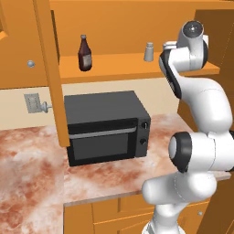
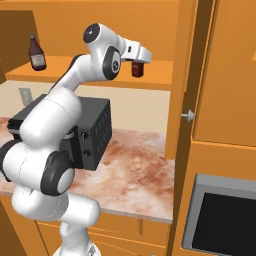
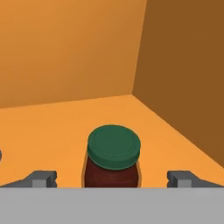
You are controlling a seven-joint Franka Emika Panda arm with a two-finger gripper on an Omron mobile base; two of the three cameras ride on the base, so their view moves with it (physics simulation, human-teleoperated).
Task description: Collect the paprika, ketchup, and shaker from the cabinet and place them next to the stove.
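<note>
— Where do we have the pincer (image 3: 112, 179)?

— At the bottom of the hand view, its two grey tips spread wide apart, with the squat dark brown paprika jar with the green lid (image 3: 113, 157) standing upright between them. Neither tip touches it. In the right base view the jar (image 2: 137, 68) sits at centre top, just under the white hand, on the inner shelf of the orange wooden cabinet (image 2: 150, 75).

— And the others?

— In the left base view, the slim dark reddish-brown ketchup bottle (image 1: 84, 53) stands upper left of centre on the same shelf, and the small silvery shaker (image 1: 149, 51) upper right, well apart from it. Below them, the black boxy microwave (image 1: 107, 126) rests on the marbled reddish table (image 1: 32, 164).
</note>
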